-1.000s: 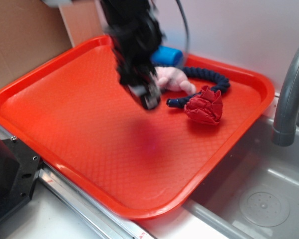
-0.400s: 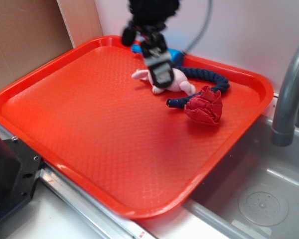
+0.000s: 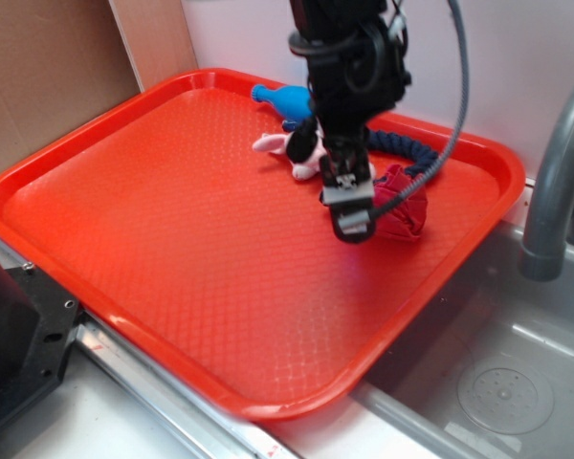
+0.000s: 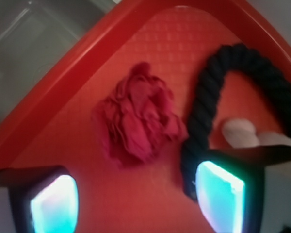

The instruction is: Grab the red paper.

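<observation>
Both fingers (image 4: 53,201) only wrist-visible, parted.

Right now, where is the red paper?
The red paper lies at the tray's right edge near the sink, touching the dark rope; in the wrist view it's between the open tool's fingers.

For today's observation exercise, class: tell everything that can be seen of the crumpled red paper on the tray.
The red paper is a dark red, crumpled ball with many creases and folds, looking like thin wrinkled paper. It lies on the orange-red tray, near its right rim beside the sink. The dark rope lies against one side of it. The gripper hangs open above it, its fingers apart in the wrist view; nothing grips the paper.
</observation>
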`<state>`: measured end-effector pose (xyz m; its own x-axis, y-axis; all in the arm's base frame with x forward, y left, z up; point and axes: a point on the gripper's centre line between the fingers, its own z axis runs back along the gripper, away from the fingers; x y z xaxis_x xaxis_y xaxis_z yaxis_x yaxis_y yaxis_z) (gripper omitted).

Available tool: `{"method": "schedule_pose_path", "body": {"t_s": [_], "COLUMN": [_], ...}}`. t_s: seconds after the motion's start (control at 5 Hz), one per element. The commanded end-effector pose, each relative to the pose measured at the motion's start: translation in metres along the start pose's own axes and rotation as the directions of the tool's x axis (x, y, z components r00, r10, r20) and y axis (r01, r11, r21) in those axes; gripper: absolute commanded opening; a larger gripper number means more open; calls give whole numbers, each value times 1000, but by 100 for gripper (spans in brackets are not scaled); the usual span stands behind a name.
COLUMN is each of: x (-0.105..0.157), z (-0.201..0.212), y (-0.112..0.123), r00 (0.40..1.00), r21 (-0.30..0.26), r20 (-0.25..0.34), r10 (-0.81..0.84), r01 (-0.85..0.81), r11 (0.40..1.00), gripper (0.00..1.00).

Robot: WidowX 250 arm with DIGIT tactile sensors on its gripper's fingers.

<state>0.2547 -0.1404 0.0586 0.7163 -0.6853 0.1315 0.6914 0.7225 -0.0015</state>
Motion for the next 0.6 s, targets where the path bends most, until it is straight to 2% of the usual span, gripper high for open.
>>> {"method": "schedule_pose_path", "body": {"t_s": [0.0, 0.2, 0.4], "x": [15, 19, 19], "z": [-15, -28, -35], "y": [11, 20, 23], "r00": [989, 987, 982], "r21": [58, 32, -10], "r20": [134, 116, 102], "r10": [70, 113, 156], "r01": [-78, -117, -156], "r11": [995, 993, 988], "gripper": [100, 100, 0]}}
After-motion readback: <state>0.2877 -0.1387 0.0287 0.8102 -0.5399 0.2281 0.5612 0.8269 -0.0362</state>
